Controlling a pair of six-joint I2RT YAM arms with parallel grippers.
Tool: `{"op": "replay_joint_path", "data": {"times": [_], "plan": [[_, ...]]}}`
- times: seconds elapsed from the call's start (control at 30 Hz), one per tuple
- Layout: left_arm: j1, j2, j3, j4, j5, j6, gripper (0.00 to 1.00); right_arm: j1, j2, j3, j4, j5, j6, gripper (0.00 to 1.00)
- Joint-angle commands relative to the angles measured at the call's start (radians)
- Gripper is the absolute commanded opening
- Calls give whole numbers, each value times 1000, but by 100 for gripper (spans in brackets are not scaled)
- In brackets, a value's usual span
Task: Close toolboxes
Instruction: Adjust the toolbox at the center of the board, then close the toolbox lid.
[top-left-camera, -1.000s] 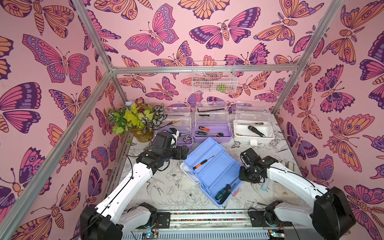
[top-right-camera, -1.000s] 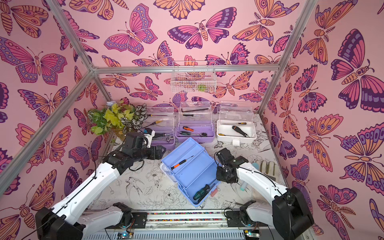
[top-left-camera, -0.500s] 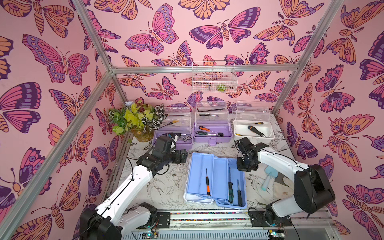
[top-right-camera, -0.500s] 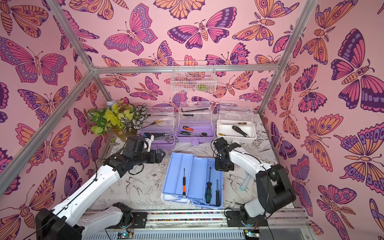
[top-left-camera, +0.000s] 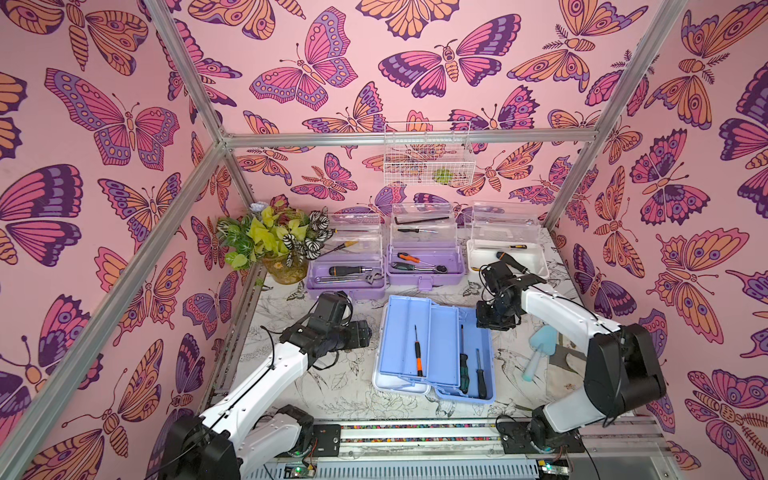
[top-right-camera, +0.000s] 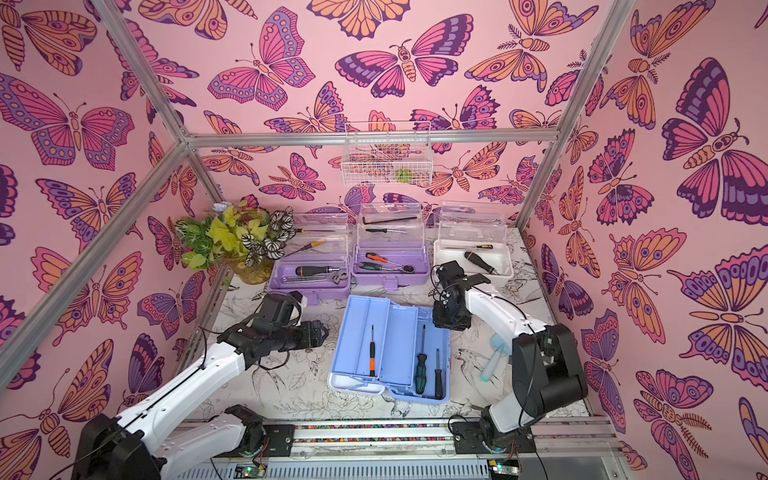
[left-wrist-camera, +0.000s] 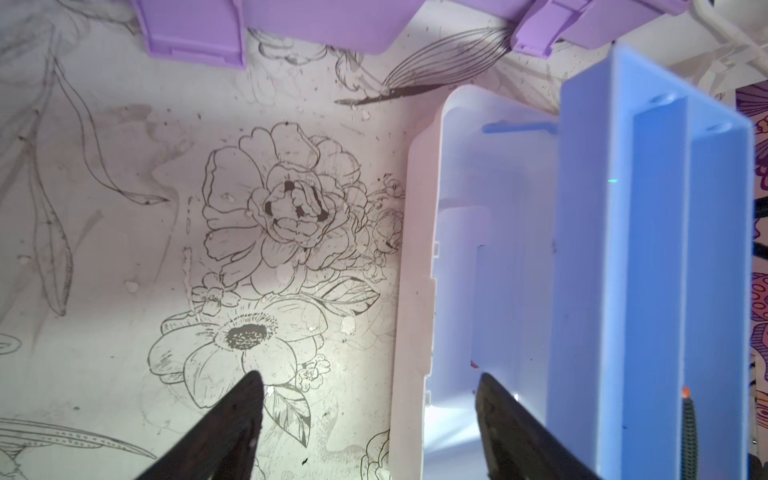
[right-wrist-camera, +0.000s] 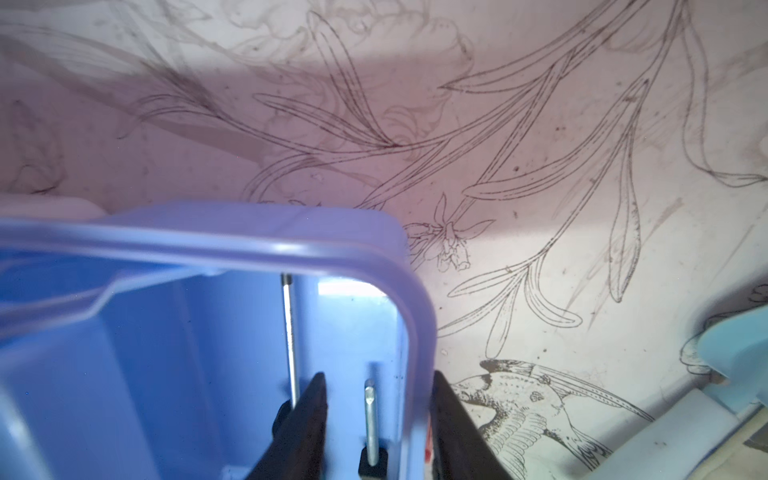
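Jaws of the left gripper (top-left-camera: 369, 335) stand spread just left of the light-blue toolbox (top-left-camera: 442, 332), which lies open mid-scene, the edge of its white lid (left-wrist-camera: 419, 291) between them; the right gripper (right-wrist-camera: 378, 376) straddles its far-right wall, jaws parted.

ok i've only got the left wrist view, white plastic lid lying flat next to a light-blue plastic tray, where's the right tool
observer: In the right wrist view the right tool straddles the far right corner of the light-blue plastic toolbox, with one finger inside the wall, one outside, and the jaws apart.
operator: anything inside that box
observer: Three tools. An orange-and-black screwdriver lies in the swung-out tray. A green-handled screwdriver and a black screwdriver lie in the base.
operator: and the row behind it
observer: All three stand open: the left lilac plastic toolbox, the middle lilac plastic toolbox and the white plastic toolbox.
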Motion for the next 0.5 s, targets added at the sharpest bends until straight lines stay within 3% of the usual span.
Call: {"op": "replay_joint_path", "data": {"times": [0.0, 0.27, 0.47], "plan": [[-20, 13, -38, 32, 37, -44, 74, -14, -77, -32, -38, -72, 12, 52], [-67, 87, -113, 236, 193, -99, 58, -35, -179, -103, -36, -152, 11, 55], [-92, 176, -97, 263, 183, -79, 44, -56, -225, -143, -33, -159, 8, 54]]}}
